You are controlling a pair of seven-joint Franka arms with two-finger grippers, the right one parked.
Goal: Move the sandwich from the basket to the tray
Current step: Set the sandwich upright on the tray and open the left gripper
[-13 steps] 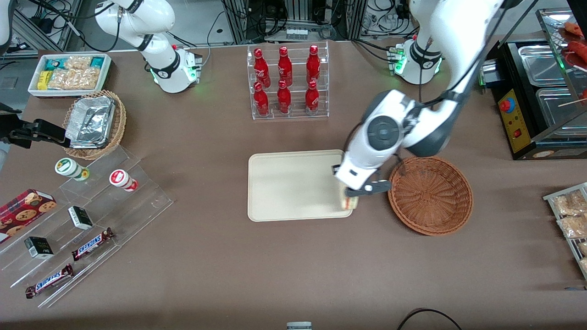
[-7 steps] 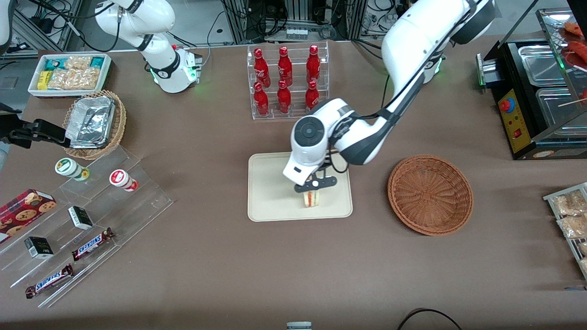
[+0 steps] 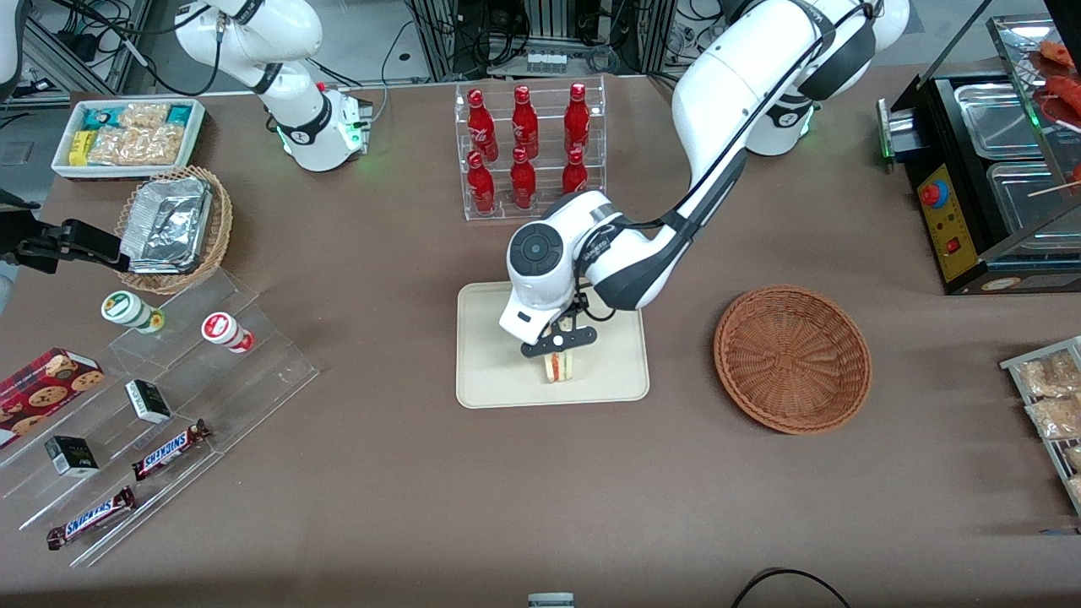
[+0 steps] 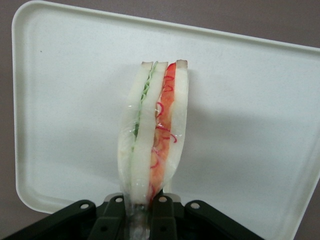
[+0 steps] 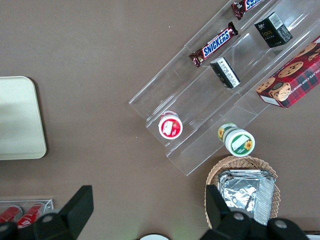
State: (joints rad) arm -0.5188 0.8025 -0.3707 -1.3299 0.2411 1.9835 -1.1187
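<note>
"SNICKERS" reads on two chocolate bars [image 3: 169, 450] [image 3: 89, 518] on the clear stepped rack [image 3: 253, 371], at the desk's eight o'clock; the right wrist view shows the same word on one bar [image 5: 218, 43]. The boxes' and cups' labels are illegible.

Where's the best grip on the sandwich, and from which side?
Across the two bread faces near one narrow end, from above, as the gripper has it now over the tray. The sandwich is a thin wedge standing on edge, so its flat bread sides suit the jaws and the filling stripe stays clear.
</note>
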